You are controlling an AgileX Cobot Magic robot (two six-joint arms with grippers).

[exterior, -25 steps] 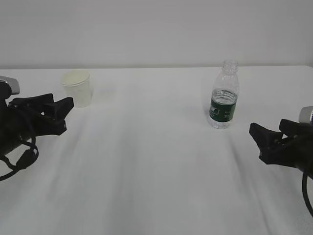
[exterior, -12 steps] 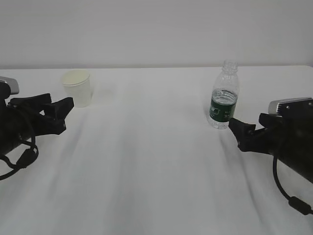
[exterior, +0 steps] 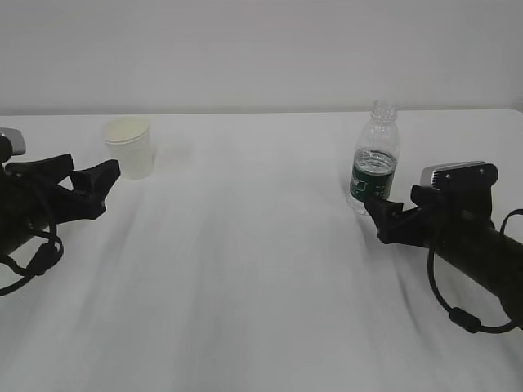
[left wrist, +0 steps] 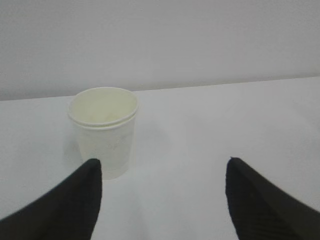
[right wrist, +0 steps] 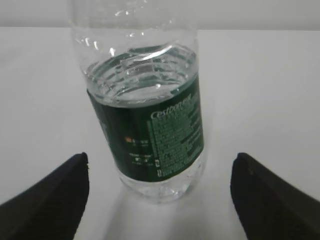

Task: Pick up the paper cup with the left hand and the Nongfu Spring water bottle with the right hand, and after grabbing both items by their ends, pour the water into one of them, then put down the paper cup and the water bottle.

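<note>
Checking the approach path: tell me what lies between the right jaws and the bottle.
Nothing: the right wrist view shows bare white table around the bottle.

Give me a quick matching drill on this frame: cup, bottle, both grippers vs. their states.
1. paper cup
2. water bottle
3. left gripper
4. right gripper

A. open, bottle centred ahead
B. green label, partly filled
C. open, cup ahead toward one finger
D. cream, upright, looks empty

Pairs: 1-D, 2-B, 3-C, 4-A
</note>
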